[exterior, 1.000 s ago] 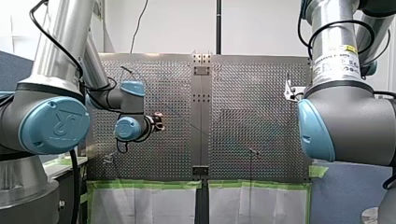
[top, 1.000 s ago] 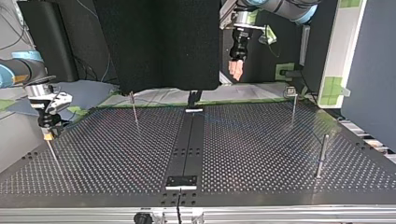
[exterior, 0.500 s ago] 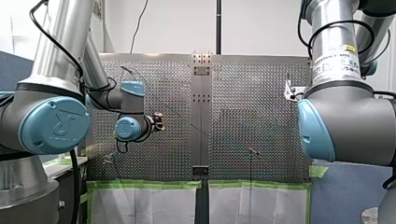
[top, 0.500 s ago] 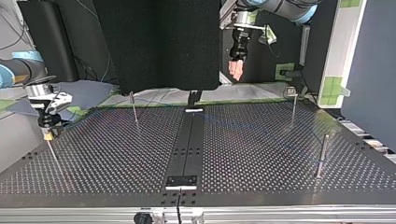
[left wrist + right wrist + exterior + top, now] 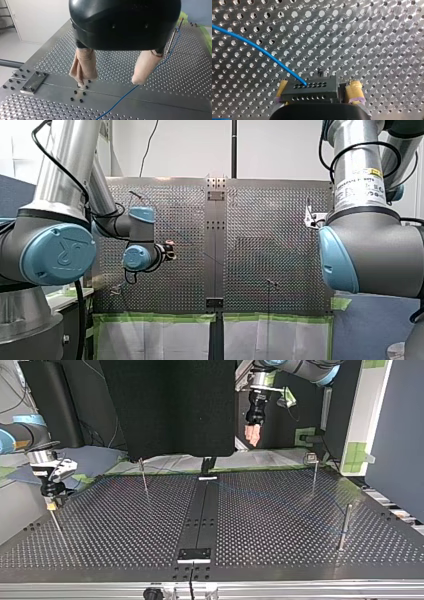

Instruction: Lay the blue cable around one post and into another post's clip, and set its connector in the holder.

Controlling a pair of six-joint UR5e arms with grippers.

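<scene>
Perforated metal bench with a dark plate strip down its middle and thin upright posts near its edges. My left claw hangs well above the bench, over the strip. Its beige pads are spread wide with nothing between them. Below it the blue cable lies across the strip and runs off to a thin post toward a bench corner. It meets that post near the top; cannot tell whether it wraps around. My right claw is at the bench's side edge, at the top view's left. Its yellow pads are closed on a black connector with rows of small holes. The cable enters the connector's face and arcs away over the perforations. The connector is held well above the bench surface.
</scene>
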